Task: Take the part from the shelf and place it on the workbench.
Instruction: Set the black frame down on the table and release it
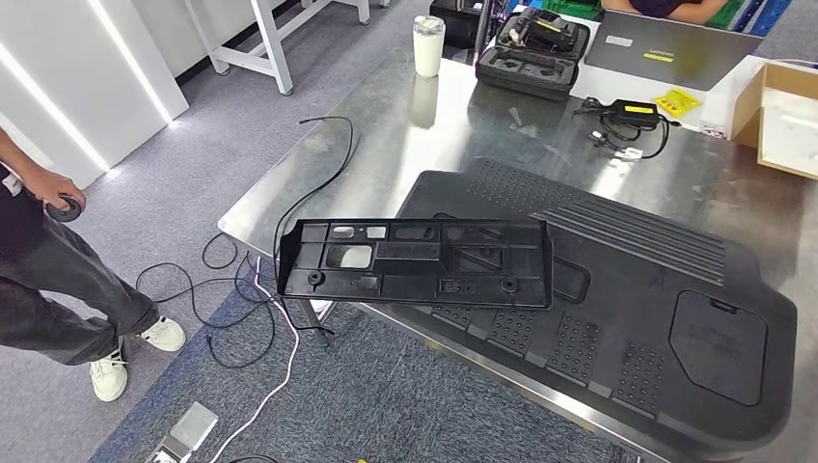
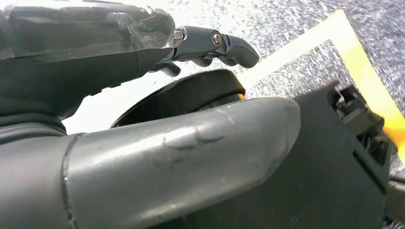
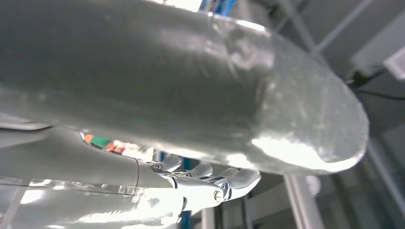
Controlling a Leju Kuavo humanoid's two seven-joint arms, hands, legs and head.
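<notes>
The part (image 1: 415, 262) is a long black plastic frame with cut-outs. It lies flat at the near left edge of the steel workbench (image 1: 434, 125), its right end on a large black panel (image 1: 627, 289) and its left end past the table edge. No hand touches it in the head view. My left hand (image 2: 181, 157) hangs over grey carpet with its thumb and dark fingers (image 2: 215, 45) apart and nothing between them. My right hand (image 3: 191, 95) is held up with its fingers (image 3: 215, 181) stretched out, and it holds nothing.
On the far side of the bench stand a white tumbler (image 1: 428, 45), an open black case (image 1: 533, 53), a laptop (image 1: 675, 43), a charger with its cable (image 1: 632, 121) and a cardboard box (image 1: 781, 116). A person (image 1: 48, 280) stands at the left. Cables (image 1: 241, 289) trail on the floor.
</notes>
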